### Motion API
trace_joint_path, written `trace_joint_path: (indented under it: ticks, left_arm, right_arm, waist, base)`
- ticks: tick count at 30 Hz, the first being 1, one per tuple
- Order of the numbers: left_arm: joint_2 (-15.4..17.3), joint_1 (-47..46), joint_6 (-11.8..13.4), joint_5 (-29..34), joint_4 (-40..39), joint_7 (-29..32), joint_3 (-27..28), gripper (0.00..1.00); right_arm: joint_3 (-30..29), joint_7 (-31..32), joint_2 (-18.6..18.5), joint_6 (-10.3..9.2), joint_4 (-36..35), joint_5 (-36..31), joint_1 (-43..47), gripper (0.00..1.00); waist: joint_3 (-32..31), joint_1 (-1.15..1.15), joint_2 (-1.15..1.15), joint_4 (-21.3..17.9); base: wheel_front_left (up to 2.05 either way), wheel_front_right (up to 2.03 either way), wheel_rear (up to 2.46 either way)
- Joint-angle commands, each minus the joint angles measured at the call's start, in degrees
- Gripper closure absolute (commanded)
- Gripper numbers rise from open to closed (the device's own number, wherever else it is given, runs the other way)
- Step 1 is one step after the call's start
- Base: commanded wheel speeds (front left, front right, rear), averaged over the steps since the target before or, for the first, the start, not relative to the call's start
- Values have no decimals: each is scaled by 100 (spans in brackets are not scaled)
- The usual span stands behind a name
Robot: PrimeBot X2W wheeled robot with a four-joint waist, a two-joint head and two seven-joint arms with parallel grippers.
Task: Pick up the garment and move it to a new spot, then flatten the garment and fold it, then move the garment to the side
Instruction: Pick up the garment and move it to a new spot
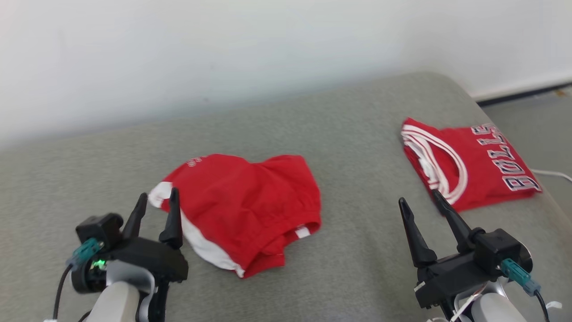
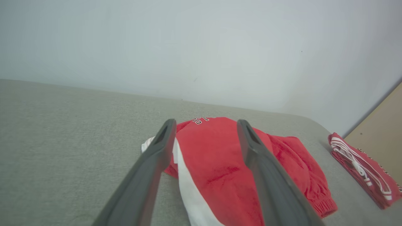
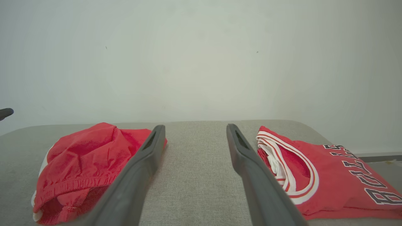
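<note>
Start with the grey-covered bench against the pale wall; it carries everything you need. The garment, a pair of red shorts with a white side stripe, lies about mid-bench in a rumpled heap. Its waistband is bunched toward you and one leg is folded under, and neither pincer is holding it. I judge it is already set down in its spot, so the step in hand is flattening, with no fold made yet. The folded red jersey lies well apart on the right, near the bench's edge. It is not in your way now, but it takes up that side, so watch it when you sweep cloth outward or pick a place to set the shorts aside. Your left pincer stands spread at the striped left edge of the shorts. From the head view I cannot tell whether its fingers are touching the cloth or hanging just above it. Your right pincer is also spread and pinches nothing. It sits over bare bench between the two red pieces, its tips just beside the jersey's near corner. Next you need a grip on each of two opposite edges of the shorts, so the right arm must come left across the gap before you pull the cloth taut. A thin white cable trails past the jersey at the far right, so keep clear of it.
</note>
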Motion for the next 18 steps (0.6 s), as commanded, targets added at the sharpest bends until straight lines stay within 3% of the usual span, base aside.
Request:
trace_joint_path:
  ticks: [1,9,18]
  left_arm:
    - [58,181,57,12,-112,-47,30,0]
    - [296,956,381,316,-947,-193,251,0]
    - [225,1959,537,857,-2132,-211,728,0]
  right_arm:
    - [-69,-23,3,-13,-26,-46,109,0]
    - [-227,-23,87,-13,-101,-109,235,0]
    - [-386,-23,68,-13,-33,-148,538,0]
  waist:
    - [-334,0,0,440]
    - [-413,0,0,621]
    - [-476,0,0,626]
  base:
    - [0,0,0]
    - [0,0,0]
    - [0,0,0]
